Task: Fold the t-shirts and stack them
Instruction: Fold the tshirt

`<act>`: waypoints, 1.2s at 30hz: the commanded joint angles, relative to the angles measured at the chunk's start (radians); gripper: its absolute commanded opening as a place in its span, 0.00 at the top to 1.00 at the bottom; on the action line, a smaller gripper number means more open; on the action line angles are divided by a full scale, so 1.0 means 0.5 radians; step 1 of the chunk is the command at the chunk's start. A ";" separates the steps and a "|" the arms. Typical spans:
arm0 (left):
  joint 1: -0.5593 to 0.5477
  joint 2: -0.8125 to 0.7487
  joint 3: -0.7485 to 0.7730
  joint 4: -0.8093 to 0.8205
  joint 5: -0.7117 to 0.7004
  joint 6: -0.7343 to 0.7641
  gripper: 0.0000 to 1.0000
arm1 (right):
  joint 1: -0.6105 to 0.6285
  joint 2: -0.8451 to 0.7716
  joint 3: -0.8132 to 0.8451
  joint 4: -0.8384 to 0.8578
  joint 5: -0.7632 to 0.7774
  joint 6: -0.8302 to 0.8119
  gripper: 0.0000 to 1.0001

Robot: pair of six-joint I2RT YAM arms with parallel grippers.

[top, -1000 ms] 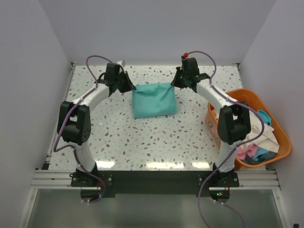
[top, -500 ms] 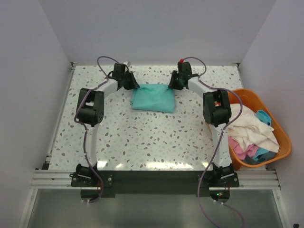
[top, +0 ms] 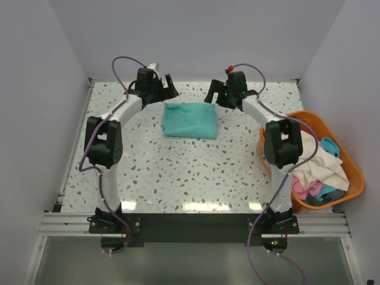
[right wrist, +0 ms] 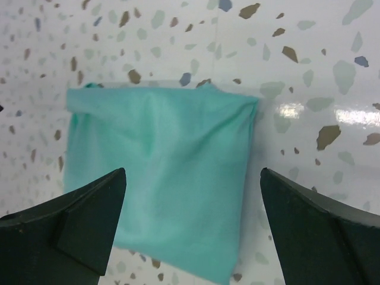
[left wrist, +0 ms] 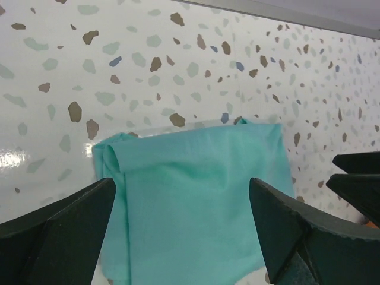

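Teal t-shirt (top: 190, 120) lies folded beneath my released left gripper (left wrist: 181, 181) and right gripper (right wrist: 193, 172); I should rise straight, avoiding snags.

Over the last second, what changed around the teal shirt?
Both hands let go. The left hand and right hand were closed on the far corners of the folded teal t-shirt; now both stand open, clear of it. The shirt has settled flat on the table, slightly farther back. The orange basket stayed put.
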 commanded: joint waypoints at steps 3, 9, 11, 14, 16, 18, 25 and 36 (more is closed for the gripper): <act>-0.093 -0.368 -0.253 0.075 0.034 0.002 0.00 | 0.082 -0.475 -0.407 0.299 -0.372 0.162 0.01; -0.203 -0.384 -0.753 0.345 0.311 -0.167 0.00 | 0.165 -0.371 -0.720 0.664 -0.563 0.509 0.01; -0.200 -0.298 -0.775 0.345 0.348 -0.194 0.00 | 0.202 -0.237 -0.711 0.708 -0.591 0.567 0.01; -0.197 -0.237 -0.869 0.491 0.412 -0.228 0.00 | 0.221 -0.099 -0.711 0.686 -0.603 0.598 0.01; -0.197 -0.258 -1.053 0.633 0.485 -0.280 0.00 | 0.239 -0.098 -0.806 0.692 -0.603 0.586 0.01; -0.194 -0.292 -1.173 0.667 0.465 -0.265 0.00 | 0.251 -0.156 -0.898 0.698 -0.566 0.558 0.01; -0.215 -0.607 -1.651 0.581 0.400 -0.170 0.00 | 0.315 -0.466 -1.306 0.591 -0.456 0.381 0.01; -0.295 -1.371 -1.634 -0.072 -0.078 -0.053 0.00 | 0.432 -1.196 -1.448 0.223 -0.346 0.083 0.01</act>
